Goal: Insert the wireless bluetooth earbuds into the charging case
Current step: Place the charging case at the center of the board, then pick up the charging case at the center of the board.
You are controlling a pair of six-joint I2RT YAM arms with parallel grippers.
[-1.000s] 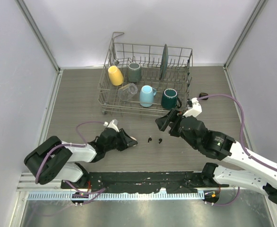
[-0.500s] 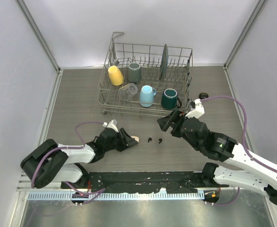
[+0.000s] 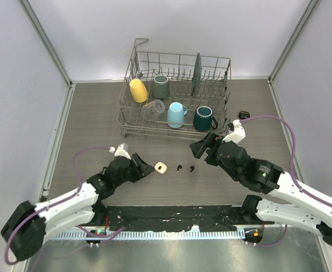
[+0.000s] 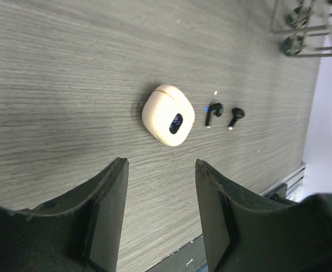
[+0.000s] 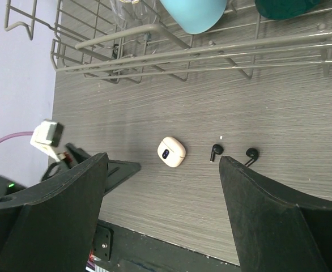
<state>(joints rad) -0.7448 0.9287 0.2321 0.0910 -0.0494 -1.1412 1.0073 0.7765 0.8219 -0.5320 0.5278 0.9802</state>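
The cream charging case (image 3: 161, 167) lies shut on the wooden table, a dark oval window on its lid (image 4: 169, 115) (image 5: 171, 152). Just to its right lie two black earbuds, one (image 3: 179, 168) (image 4: 213, 113) (image 5: 216, 151) close to the case and the other (image 3: 191, 168) (image 4: 235, 116) (image 5: 251, 153) beyond it. My left gripper (image 3: 146, 169) (image 4: 161, 167) is open and empty, a short way left of the case. My right gripper (image 3: 199, 147) (image 5: 163, 164) hangs wide open above the table, behind and right of the earbuds, holding nothing.
A wire dish rack (image 3: 133, 131) stands behind, holding a yellow mug (image 3: 138, 89), grey mug (image 3: 161, 86), clear glass (image 3: 153, 109), light blue mug (image 3: 176, 114), dark green mug (image 3: 203, 118) and a plate (image 3: 196, 72). A small black object (image 3: 244, 114) lies at right.
My left gripper opened, let go of the charging case and drew back to the left; the case now lies free on the table. The right arm barely shifted.
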